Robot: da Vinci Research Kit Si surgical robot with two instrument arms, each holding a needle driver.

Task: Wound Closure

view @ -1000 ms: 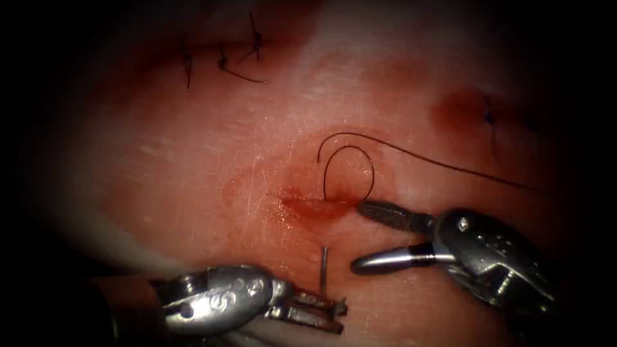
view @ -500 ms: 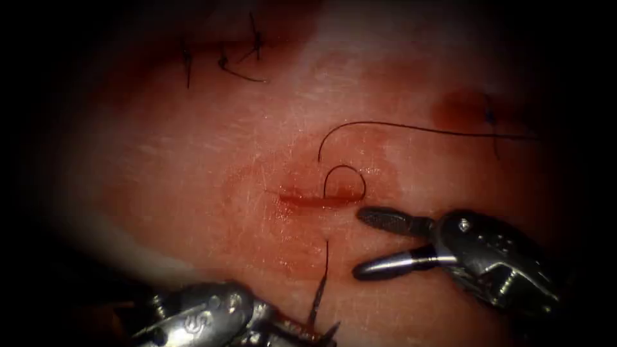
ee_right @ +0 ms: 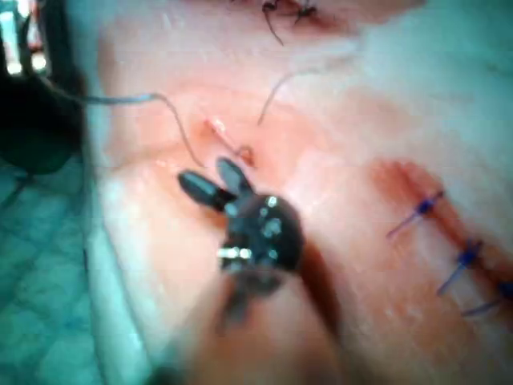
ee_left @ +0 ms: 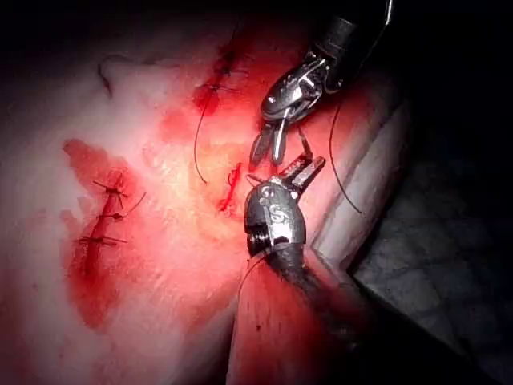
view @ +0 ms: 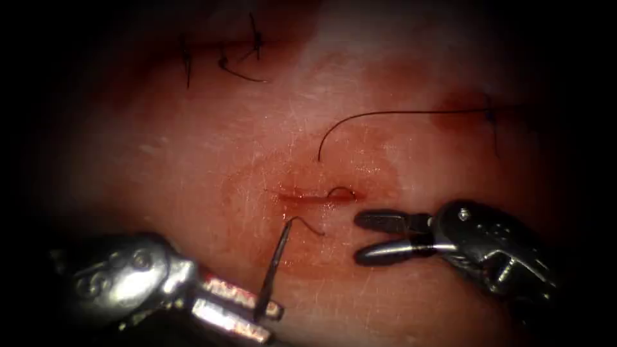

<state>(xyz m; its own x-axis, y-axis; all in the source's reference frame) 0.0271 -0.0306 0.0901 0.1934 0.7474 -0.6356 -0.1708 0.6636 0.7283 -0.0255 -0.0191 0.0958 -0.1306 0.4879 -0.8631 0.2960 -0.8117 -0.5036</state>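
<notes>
— Where the left tool (view: 267,319) sits by the tissue's (view: 193,160) near edge, what does it hold?

— The needle (view: 273,270). Its jaws are clenched on it close to one end, and the rest rises from them toward the cut (view: 308,196), stopping just short of it, under the cut's left half. The needle is clear of the tissue.

— And the thread (view: 398,114)?

— It leaves the needle's upper end in a small hook and lies on the tissue. A tiny loop of it arches over the cut's right half. Beyond the cut a long strand curves up and runs right, toward a stitch (view: 490,117) near the tissue's right edge.

— The right tool (view: 358,238)?

— Jaws spread apart, grasping nothing. It is just below and right of the cut's right end, apart from the needle.

— Anything else on the tissue?

— Red fluid (view: 257,186) stains it around the cut, and knotted stitches (view: 222,61) with cut ends lie near the far left corner. In the left wrist view the left tool (ee_left: 300,170) and right tool (ee_left: 268,152) point tip to tip beside the cut.
</notes>
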